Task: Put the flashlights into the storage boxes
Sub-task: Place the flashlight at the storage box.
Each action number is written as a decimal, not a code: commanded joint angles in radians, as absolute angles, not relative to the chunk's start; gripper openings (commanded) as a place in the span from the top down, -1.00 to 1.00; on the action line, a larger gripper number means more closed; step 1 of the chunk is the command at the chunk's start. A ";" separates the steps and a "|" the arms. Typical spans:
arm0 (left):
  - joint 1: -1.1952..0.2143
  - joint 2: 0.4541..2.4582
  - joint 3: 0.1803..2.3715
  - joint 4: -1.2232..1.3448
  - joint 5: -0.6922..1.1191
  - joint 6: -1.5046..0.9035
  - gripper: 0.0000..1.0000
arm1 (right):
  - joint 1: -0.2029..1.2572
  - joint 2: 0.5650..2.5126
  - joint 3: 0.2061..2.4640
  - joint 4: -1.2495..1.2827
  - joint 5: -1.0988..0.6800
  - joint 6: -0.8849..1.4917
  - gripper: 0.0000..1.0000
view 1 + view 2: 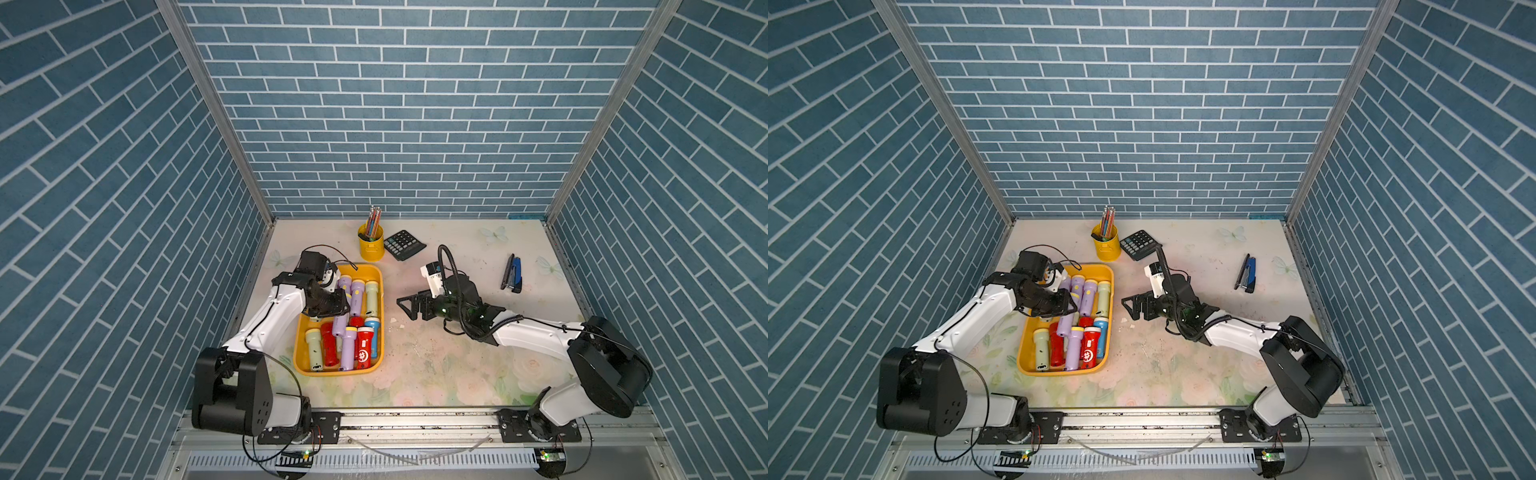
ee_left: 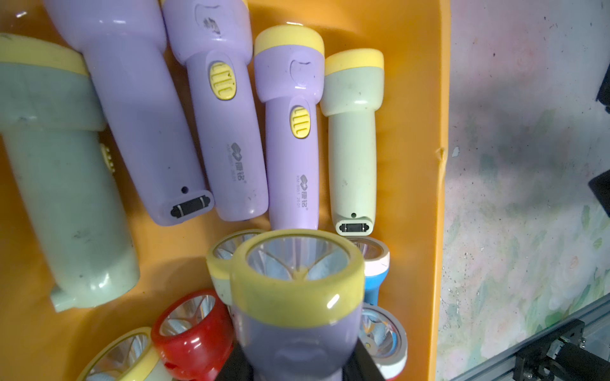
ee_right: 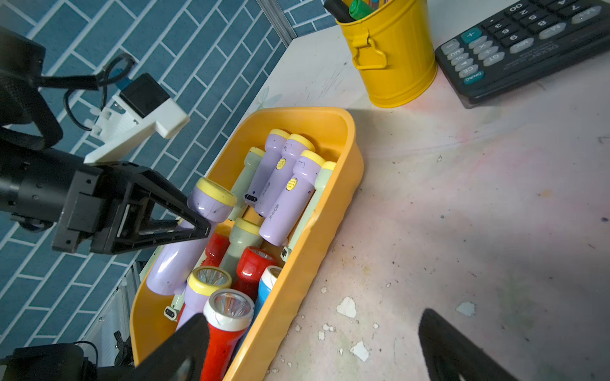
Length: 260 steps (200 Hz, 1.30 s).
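The orange-yellow storage box (image 1: 367, 272) (image 1: 1098, 272) lies at the left of the table with several flashlights in it, lilac, pale green, red (image 1: 364, 350) and blue (image 1: 373, 334). My left gripper (image 1: 337, 308) (image 1: 1068, 306) hangs over the box, shut on a lilac flashlight (image 2: 297, 297) (image 3: 185, 254) with a yellow head, gripped just behind the head. The right wrist view shows this flashlight tilted above the others in the box (image 3: 330, 132). My right gripper (image 1: 405, 308) (image 3: 313, 333) stands open and empty, low over the table just right of the box.
A yellow pencil cup (image 1: 370, 245) stands behind the box with a black calculator (image 1: 404, 245) beside it. A blue-black stapler (image 1: 512, 275) lies at the back right. Blue brick walls enclose the table on three sides.
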State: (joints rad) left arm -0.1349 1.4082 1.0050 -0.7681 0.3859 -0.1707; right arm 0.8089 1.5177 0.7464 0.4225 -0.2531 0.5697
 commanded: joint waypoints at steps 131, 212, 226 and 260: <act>-0.126 1.702 1.211 -0.655 0.344 -0.163 0.25 | 0.791 1.507 0.657 0.504 -0.219 0.572 -0.98; -0.103 1.608 1.190 -0.648 0.309 -0.175 -0.20 | 0.792 1.503 0.642 0.525 -0.206 0.572 -0.98; -0.075 1.562 1.166 -0.647 0.309 -0.185 -0.27 | 0.792 1.508 0.641 0.530 -0.208 0.571 -0.98; 0.002 1.436 1.097 -0.653 0.268 -0.208 -0.38 | 0.792 1.528 0.655 0.545 -0.212 0.572 -0.98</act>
State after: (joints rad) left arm -0.0471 1.5116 1.1473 -0.6380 0.3065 -0.1890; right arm 0.7952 1.5169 0.6617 0.5014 -0.2207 0.5713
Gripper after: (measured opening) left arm 0.681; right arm 0.991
